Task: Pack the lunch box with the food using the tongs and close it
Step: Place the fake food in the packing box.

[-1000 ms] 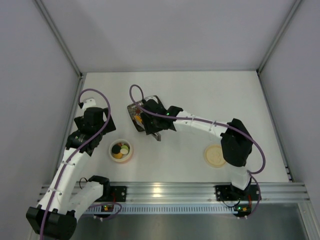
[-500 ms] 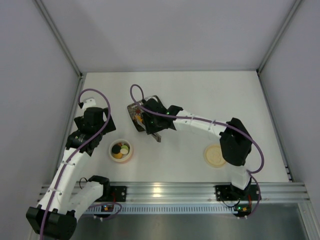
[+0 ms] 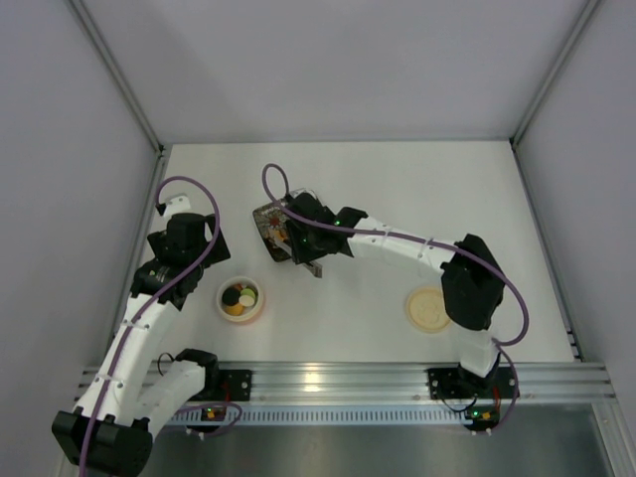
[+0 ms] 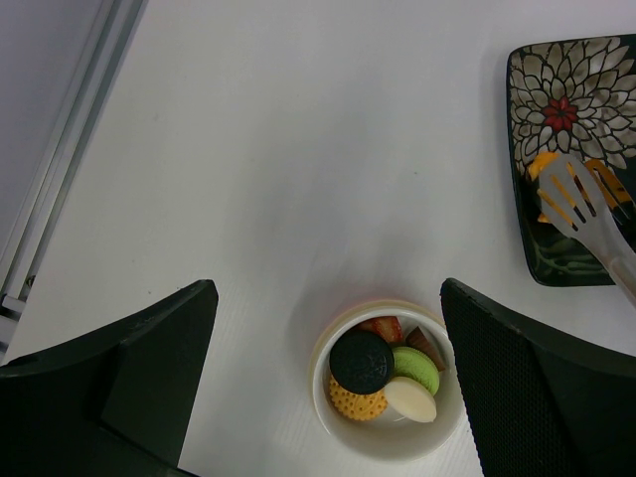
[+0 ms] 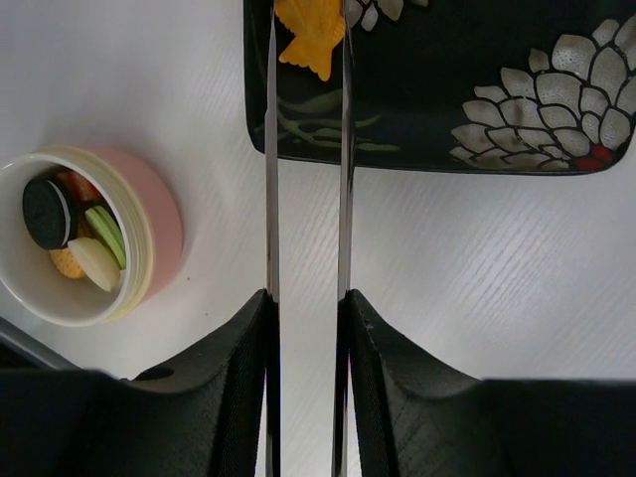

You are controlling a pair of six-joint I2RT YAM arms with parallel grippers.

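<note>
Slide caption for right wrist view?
Right tool holds tongs at an orange food piece on the floral plate; open lunch box beside.

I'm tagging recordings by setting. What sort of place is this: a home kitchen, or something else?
Probably a robotics lab test cell, not a kitchen: plain grey panel walls enclose a white table, with an aluminium mounting rail along its near edge.
</note>
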